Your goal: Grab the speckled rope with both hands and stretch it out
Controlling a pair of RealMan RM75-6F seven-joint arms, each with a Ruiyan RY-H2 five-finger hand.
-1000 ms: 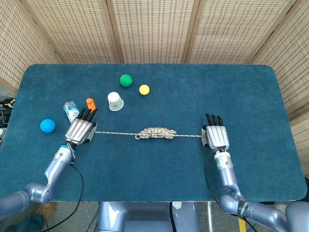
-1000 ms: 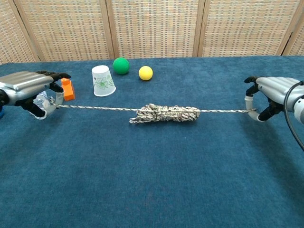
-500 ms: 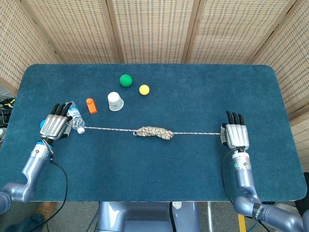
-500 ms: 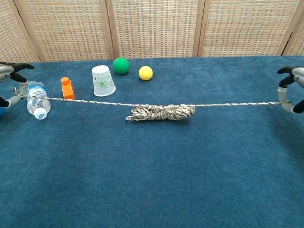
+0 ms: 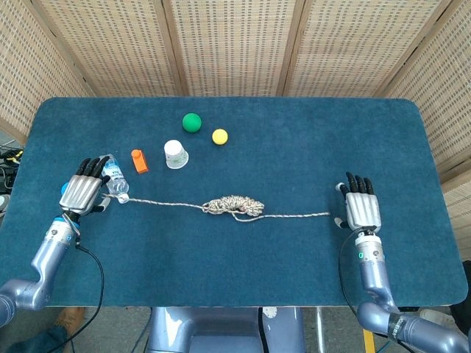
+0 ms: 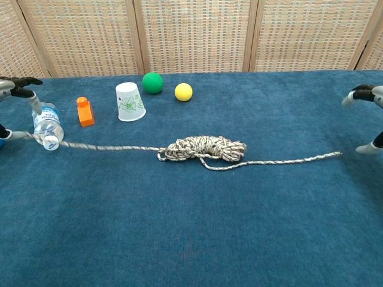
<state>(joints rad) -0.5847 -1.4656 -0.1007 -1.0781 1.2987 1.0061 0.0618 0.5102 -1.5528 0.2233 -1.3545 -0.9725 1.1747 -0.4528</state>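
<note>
Head view: your right hand (image 5: 363, 212) is off the speckled rope (image 5: 234, 205), fingers (image 5: 358, 182) apart and holding nothing, with the rope's right end lying loose on the bench (image 5: 294, 279) just left of that hand. Chest view agrees: the right end sits flat on the blue cloth, and the right hand (image 6: 366, 98), at the frame edge, is spread with a clear gap to it. Your left hand (image 5: 81, 195) is at the rope's far left end; its fingers are open, not clamped on the strand.

Progress, as I judge it: the stretch is not holding. The rope is slack, but the pull is done and both hands are letting go.

Rope look: thin cord, white with dark flecks, a tangled bundle mid-bench, one strand running left toward the water bottle (image 5: 113, 175), another curving right in a shallow wave. The bundle is still knotted up, not paid out. It lies well below the paper cup (image 5: 175, 154), the orange block (image 5: 138, 160) and the two balls.
</note>
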